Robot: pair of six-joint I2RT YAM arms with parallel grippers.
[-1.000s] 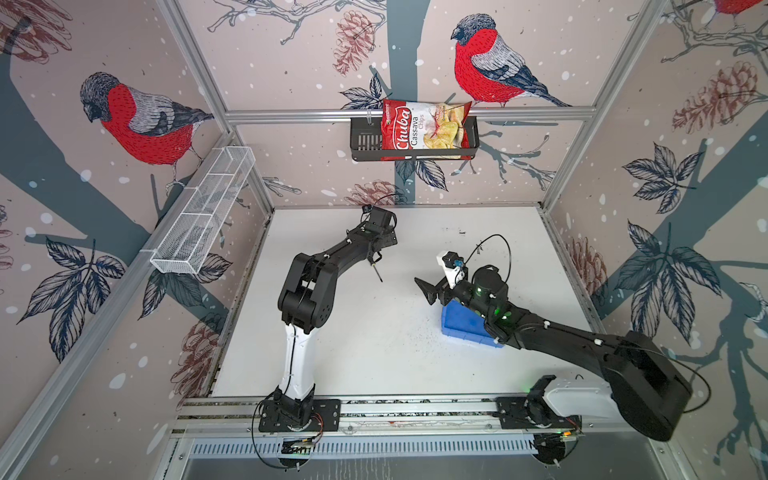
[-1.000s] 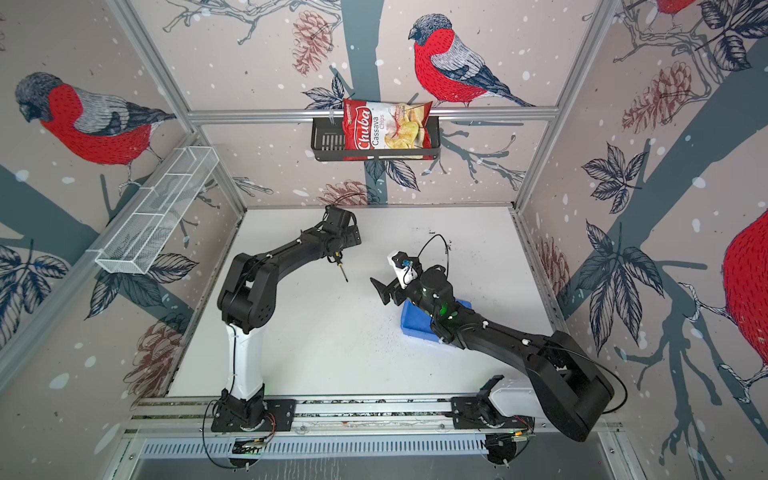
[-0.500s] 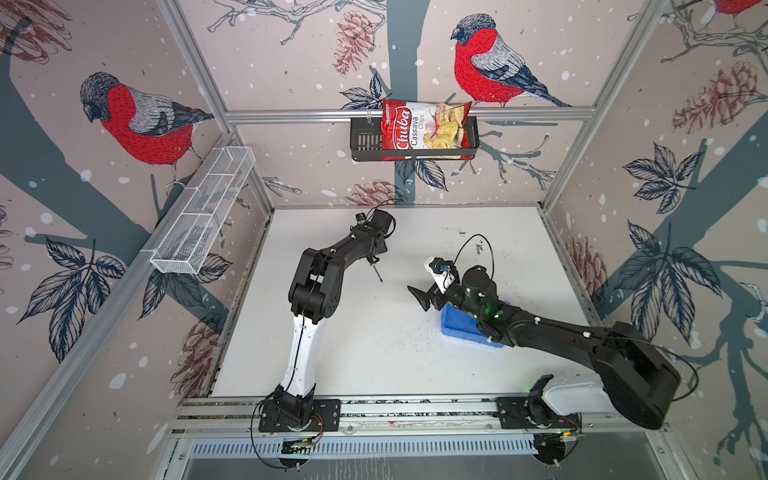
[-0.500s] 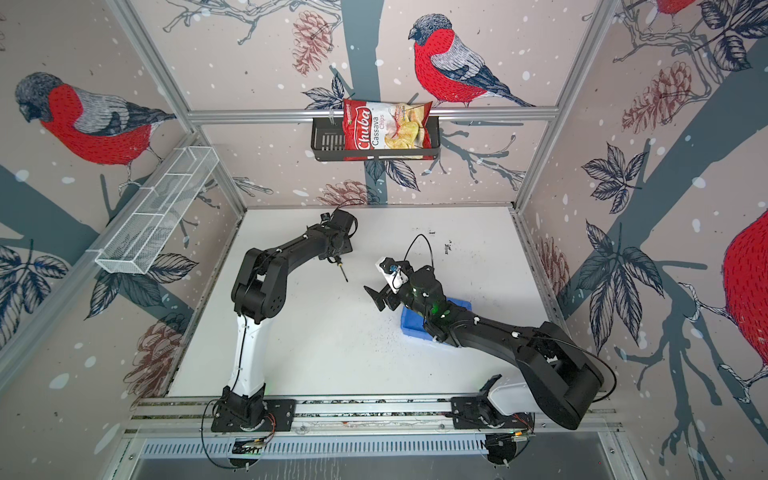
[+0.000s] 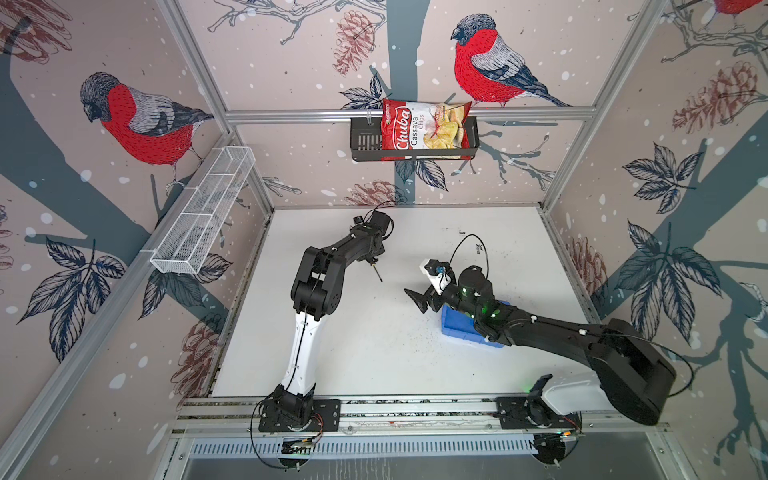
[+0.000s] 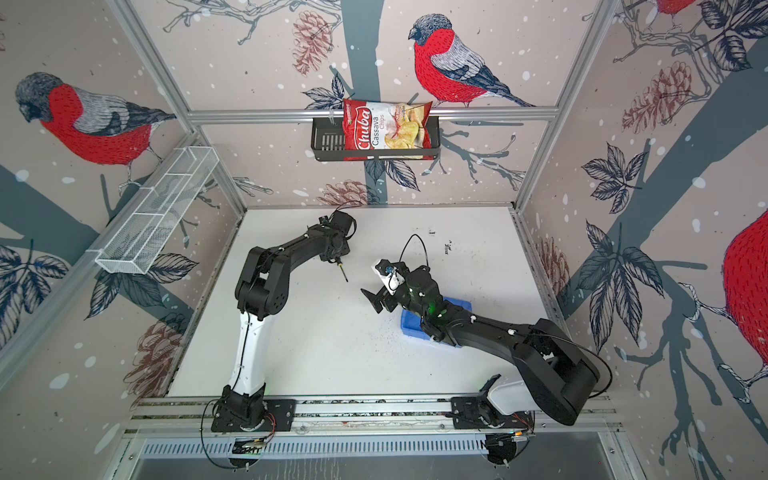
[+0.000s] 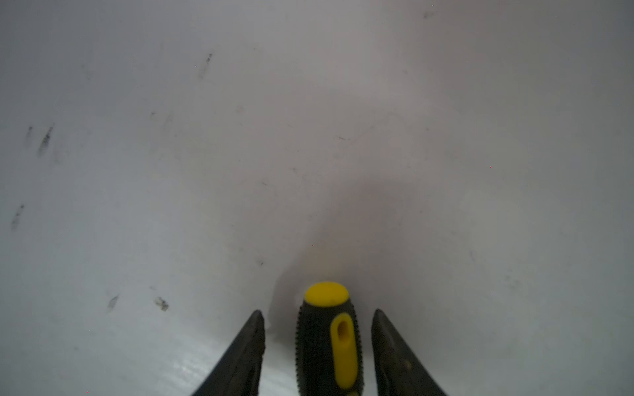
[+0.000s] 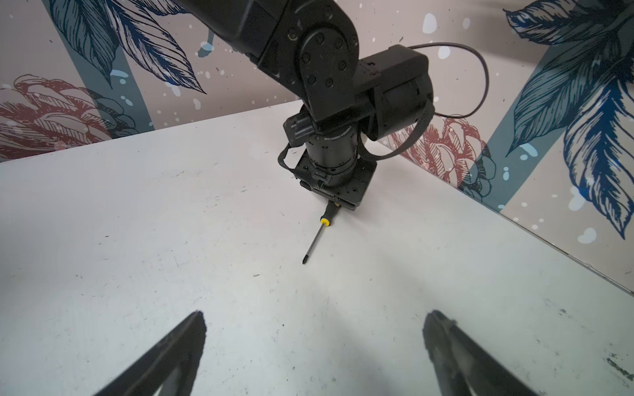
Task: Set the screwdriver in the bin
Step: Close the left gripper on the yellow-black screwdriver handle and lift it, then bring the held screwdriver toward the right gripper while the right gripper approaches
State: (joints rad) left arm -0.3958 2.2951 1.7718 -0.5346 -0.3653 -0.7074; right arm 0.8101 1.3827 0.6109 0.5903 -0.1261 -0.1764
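Left claw (image 7: 317, 311): jaws apart, straddling the handle with a gap on either side; nothing clamped.
Screwdriver (image 7: 326, 339): flat on the white table (image 5: 374, 353), towards its back edge, shaft pointing at the table's middle.
Why so: set low and centred, apparently to pinch the handle.
Right claw (image 8: 315, 312): jaws wide, empty, hovering beside the blue bin (image 5: 457, 328).
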